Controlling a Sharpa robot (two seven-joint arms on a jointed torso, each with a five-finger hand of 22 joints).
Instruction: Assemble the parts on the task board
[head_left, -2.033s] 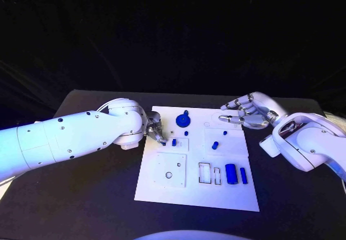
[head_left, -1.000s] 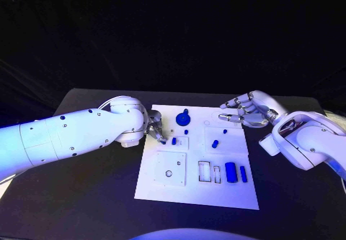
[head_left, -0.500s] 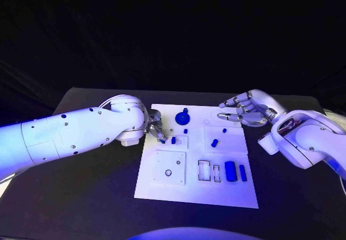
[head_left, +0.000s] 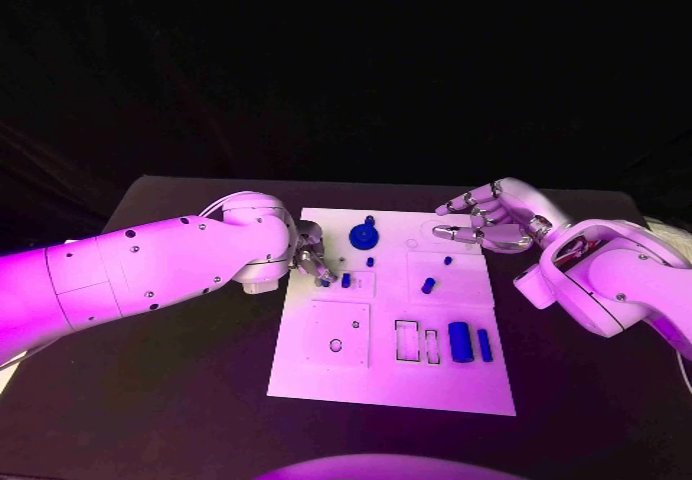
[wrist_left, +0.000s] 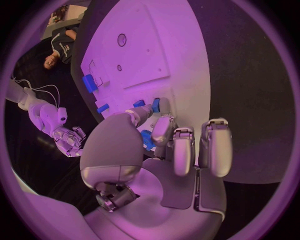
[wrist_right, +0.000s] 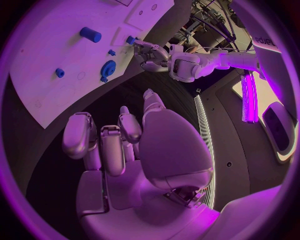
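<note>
A: Start at the left hand (head_left: 309, 258). What are its fingers (wrist_left: 177, 145) doing?

B: They are bent down over the upper left part of the board (head_left: 339, 375), tips touching or nearly touching a small blue peg (head_left: 345, 281) standing in a raised square there. In the left wrist view the thumb and a finger close around a blue piece (wrist_left: 155, 105), so I read it as pinched, though the contact itself is partly hidden.

A: And the arm behind it?

B: A thick, smooth white arm (head_left: 144, 275) with small dark screw dots comes in from the left edge of the frame and bends at a rounded joint just beside the board's left edge.

A: The right hand (head_left: 488, 225)?

B: It hovers at the upper right corner of the board, fingers (wrist_right: 103, 142) curled loosely and apart, holding nothing. Its arm (head_left: 613, 280) enters from the right edge, glossy and rounded.

A: What lies on the board?

B: It is a flat white rectangular plate in the middle of the black table (head_left: 173, 400). Near its top sits a round blue knob (head_left: 365, 236). A short blue cylinder (head_left: 428, 286) lies tilted at the centre right. Lower right, a larger blue block (head_left: 460, 342) and a slim blue bar (head_left: 485, 345) lie side by side next to outlined rectangular slots (head_left: 408, 341). Lower left is a square panel with a round hole (head_left: 336, 346).
</note>
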